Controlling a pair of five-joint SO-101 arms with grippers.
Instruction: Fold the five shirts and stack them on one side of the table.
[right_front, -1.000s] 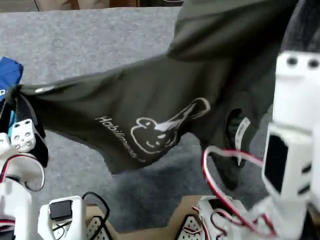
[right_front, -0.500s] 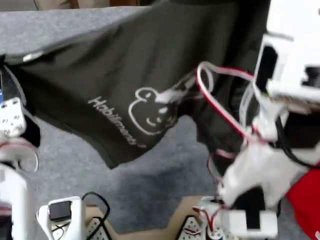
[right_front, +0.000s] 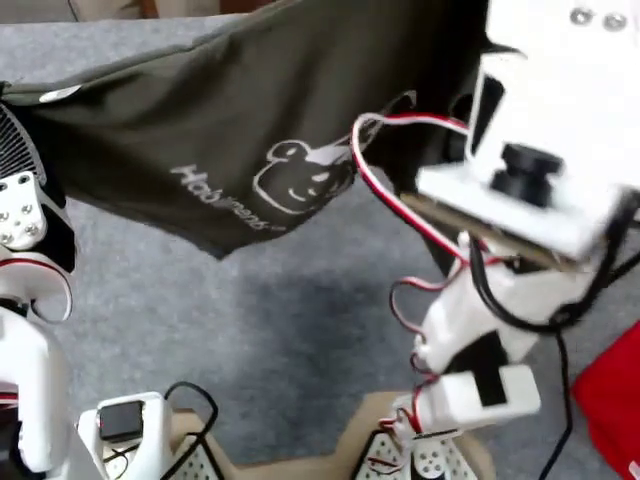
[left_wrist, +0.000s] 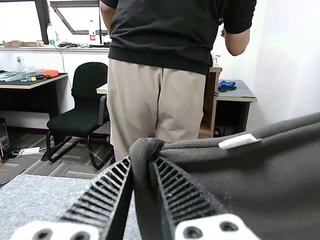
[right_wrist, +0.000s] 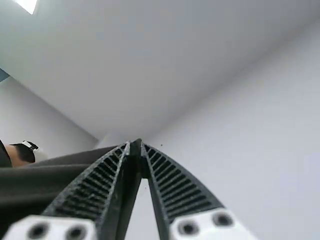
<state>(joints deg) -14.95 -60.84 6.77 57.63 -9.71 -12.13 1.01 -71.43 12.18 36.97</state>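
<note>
A dark olive shirt (right_front: 230, 140) with a white cartoon print hangs stretched in the air between my two grippers, above the grey table (right_front: 250, 330). At the left of the high view, my left gripper (right_front: 10, 102) is shut on a corner of the shirt beside a small white label (right_front: 48, 94). The left wrist view has the bunched fabric (left_wrist: 240, 185) pinched in the left gripper (left_wrist: 142, 162). My right arm (right_front: 540, 150) is raised high, close to the camera. Its gripper (right_wrist: 135, 149) is shut on a thin edge of the shirt (right_wrist: 45, 175).
A red shirt (right_front: 612, 400) lies at the table's right front edge. The arm bases with cables and a cardboard sheet (right_front: 375, 425) line the near edge. Bare grey table lies under the hanging shirt.
Both arms have risen and carried the shirt up and toward the far side. The right arm swung up toward the camera, uncovering the red shirt. The blue item at the left is gone from view.
</note>
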